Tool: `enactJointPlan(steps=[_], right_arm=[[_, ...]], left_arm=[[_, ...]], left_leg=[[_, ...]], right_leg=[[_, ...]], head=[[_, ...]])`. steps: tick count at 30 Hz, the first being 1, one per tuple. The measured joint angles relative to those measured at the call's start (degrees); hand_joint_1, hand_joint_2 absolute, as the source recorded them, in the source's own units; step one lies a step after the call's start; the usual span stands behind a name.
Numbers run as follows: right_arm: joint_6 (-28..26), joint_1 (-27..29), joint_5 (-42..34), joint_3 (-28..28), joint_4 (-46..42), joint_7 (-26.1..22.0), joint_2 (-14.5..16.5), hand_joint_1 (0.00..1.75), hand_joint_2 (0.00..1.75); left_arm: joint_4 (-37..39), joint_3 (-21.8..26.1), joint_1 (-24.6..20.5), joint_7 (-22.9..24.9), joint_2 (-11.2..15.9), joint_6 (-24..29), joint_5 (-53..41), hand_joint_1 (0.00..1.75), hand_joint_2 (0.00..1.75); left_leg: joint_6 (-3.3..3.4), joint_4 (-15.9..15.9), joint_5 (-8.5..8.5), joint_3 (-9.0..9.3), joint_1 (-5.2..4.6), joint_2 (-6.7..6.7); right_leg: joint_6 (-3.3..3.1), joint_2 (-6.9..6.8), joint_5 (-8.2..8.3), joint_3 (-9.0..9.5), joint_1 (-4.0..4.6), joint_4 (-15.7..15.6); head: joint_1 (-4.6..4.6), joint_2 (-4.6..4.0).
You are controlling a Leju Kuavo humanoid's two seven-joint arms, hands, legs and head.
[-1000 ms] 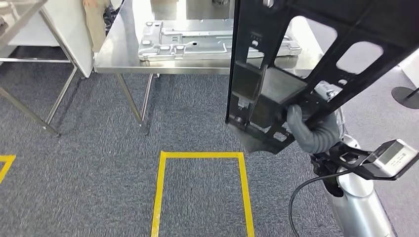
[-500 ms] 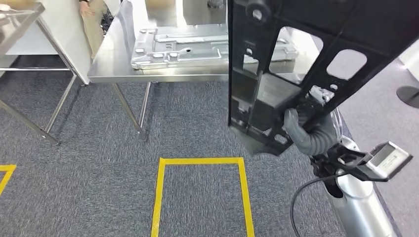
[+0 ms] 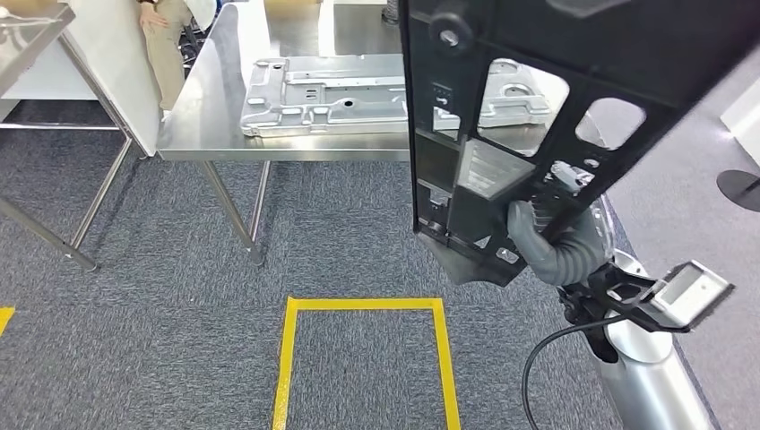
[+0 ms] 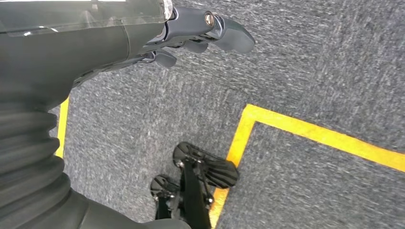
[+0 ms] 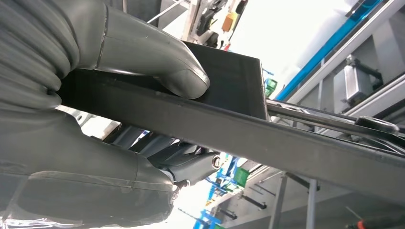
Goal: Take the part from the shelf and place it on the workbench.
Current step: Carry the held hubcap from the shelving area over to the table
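Note:
The part is a large black frame [image 3: 627,36] with cut-out windows, held upright and tilted in front of me. My right hand [image 3: 547,237] grips its lower edge from below. In the right wrist view the thumb [image 5: 143,57] presses on the black part [image 5: 286,138] while the fingers wrap its bar from the other side. The steel workbench [image 3: 206,107] stands ahead, partly hidden behind the frame. My left hand [image 4: 191,28] hangs over the grey carpet, fingers apart and holding nothing.
A silver stamped metal plate [image 3: 332,94] lies on the workbench. A person [image 3: 166,45] stands at its far left corner by a white panel [image 3: 116,54]. Another steel table [image 3: 36,27] is at far left. Yellow tape [image 3: 287,358] marks a box on the carpet.
The whole picture has shifted: the camera has moved nearer the workbench, which now shows more of its top. The frame stays in my right hand, at about the same height in the picture.

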Motion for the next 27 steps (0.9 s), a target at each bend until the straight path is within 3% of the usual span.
enactJointPlan(steps=[3, 4, 5, 7, 9, 12, 14, 16, 18, 19, 20, 21, 23, 24, 25, 27], right_arm=[[0.1, 0.1, 0.0, -0.2, 0.0, -0.5, 0.0, 1.75, 1.75], [0.2, 0.1, 0.1, -0.2, 0.0, -0.6, 0.0, 1.75, 1.75], [0.3, 0.1, 0.1, -0.2, 0.0, -0.7, 0.0, 1.75, 1.75], [0.3, -0.3, 0.1, -0.3, -0.1, -0.4, -0.1, 1.75, 1.75], [0.4, -0.7, 0.0, -0.6, -0.4, 0.0, -0.3, 1.75, 1.75], [0.4, -1.0, -0.1, -1.1, -0.9, 0.5, -0.6, 1.75, 1.75], [0.4, -1.2, 0.0, -1.1, -1.3, 0.7, -0.6, 1.75, 1.75], [0.4, -1.4, 0.1, -1.1, -1.5, 0.9, -0.6, 1.75, 1.75], [0.4, -1.3, 0.2, -1.1, -1.6, 1.0, -0.6, 1.75, 1.75], [0.4, -1.2, 0.3, -1.0, -1.6, 1.1, -0.6, 1.75, 1.75], [0.3, -1.1, 0.3, -1.0, -1.6, 1.1, -0.6, 1.75, 1.75], [0.3, -1.1, 0.3, -1.0, -1.6, 1.1, -0.6, 1.75, 1.75], [0.3, -1.0, 0.3, -1.0, -1.6, 1.0, -0.6, 1.75, 1.75], [0.4, -1.0, 0.3, -1.0, -1.6, 1.0, -0.6, 1.75, 1.75], [0.4, -1.0, 0.3, -1.0, -1.6, 1.0, -0.6, 1.75, 1.75], [0.4, -0.9, 0.2, -1.0, -1.6, 0.9, -0.7, 1.75, 1.75]], left_arm=[[0.0, 0.1, 0.1, 0.0, -0.1, 0.2, 0.4, 0.00, 1.75], [0.0, 0.3, 0.1, 0.0, -0.1, 0.2, 0.5, 0.00, 1.75], [0.0, 0.4, 0.1, 0.0, -0.1, 0.3, 0.5, 0.00, 1.75], [0.0, 0.7, 0.2, -0.1, -0.2, 0.2, 0.5, 0.00, 1.75], [0.0, 0.8, 0.2, -0.3, -0.2, 0.0, 0.3, 0.00, 1.75], [0.0, 0.9, 0.2, -0.4, -0.2, -0.5, -0.1, 0.00, 1.75], [0.0, 0.9, 0.1, -0.5, -0.2, -0.7, -0.1, 0.00, 1.75], [0.0, 0.9, 0.0, -0.5, -0.1, -0.8, -0.2, 0.00, 1.75], [0.0, 0.9, 0.1, -0.5, -0.1, -0.7, -0.2, 0.00, 1.75], [0.0, 0.9, 0.2, -0.5, -0.1, -0.7, -0.2, 0.00, 1.75], [0.0, 0.9, 0.3, -0.5, -0.1, -0.7, -0.2, 0.00, 1.75], [0.0, 0.9, 0.3, -0.5, -0.1, -0.7, -0.2, 0.00, 1.75], [0.0, 0.9, 0.4, -0.5, -0.1, -0.7, -0.2, 0.00, 1.75], [0.0, 0.9, 0.4, -0.5, 0.0, -0.7, -0.2, 0.00, 1.75], [0.0, 0.9, 0.4, -0.5, 0.0, -0.7, -0.2, 0.00, 1.75], [0.0, 0.9, 0.5, -0.6, 0.0, -0.6, -0.2, 0.00, 1.75]], left_leg=[[0.27, 0.0, -0.79, 0.73, -0.03, 0.00], [0.22, 0.0, -1.13, 1.09, -0.03, -0.01], [0.14, 0.0, -1.49, 1.58, -0.01, -0.03], [-0.16, 0.0, -2.35, 2.70, 0.02, -0.06], [-0.74, 0.0, -3.17, 3.47, -0.05, -0.10], [-1.98, 0.4, -3.54, 4.10, -0.13, -0.03], [-2.64, 2.5, -4.12, 3.64, -0.03, 0.00], [-2.98, 8.4, -6.36, 0.55, 0.13, 0.01], [-3.20, 15.3, -9.13, -4.11, 0.19, 0.02], [-3.24, 16.9, -9.53, -5.70, 0.19, 0.02], [-3.18, 16.4, -8.72, -6.36, 0.19, 0.02], [-2.98, 13.8, -6.59, -5.94, 0.17, 0.02], [-2.22, 6.0, -1.17, -3.79, -0.04, 0.03], [-1.86, 3.1, 0.15, -2.99, -0.24, 0.03], [-1.48, 1.6, 0.79, -2.57, -0.46, 0.04], [-0.88, 0.9, 0.46, -2.12, -0.60, 0.03]], right_leg=[[0.53, -0.03, -3.72, -7.10, -0.28, 10.7], [0.60, -0.04, -3.41, -8.64, -0.37, 12.0], [0.62, -0.05, -1.85, -9.03, -0.44, 11.0], [0.48, -0.19, 3.73, -7.00, -0.50, 3.6], [-0.06, -0.44, 6.42, -4.86, -0.21, -2.8], [-1.38, -0.39, 6.33, -4.05, 0.06, -4.3], [-2.12, -0.32, 6.18, -3.05, -0.13, -4.6], [-2.61, -0.34, 5.67, -2.13, -0.17, -4.8], [-2.81, -0.27, 5.00, -1.55, -0.05, -4.8], [-2.85, -0.20, 4.63, -1.18, 0.01, -4.8], [-2.83, -0.14, 4.24, -0.69, 0.09, -4.8], [-2.79, -0.09, 3.78, -0.06, 0.16, -4.8], [-2.57, -0.08, 2.81, 1.18, 0.29, -4.8], [-2.34, -0.04, 2.41, 1.53, 0.31, -4.9], [-2.03, -0.01, 2.11, 1.71, 0.29, -5.0], [-1.26, 0.08, 2.00, 1.98, 0.31, -4.9]], head=[[0.09, -0.01], [0.10, -0.01], [0.11, 0.00], [0.13, -0.01], [0.10, 0.00], [0.09, 0.01], [-0.06, 0.00], [-0.28, -0.01], [-0.42, -0.01], [-0.45, -0.01], [-0.46, -0.01], [-0.47, -0.01], [-0.43, -0.01], [-0.42, -0.01], [-0.41, -0.01], [-0.41, 0.01]])
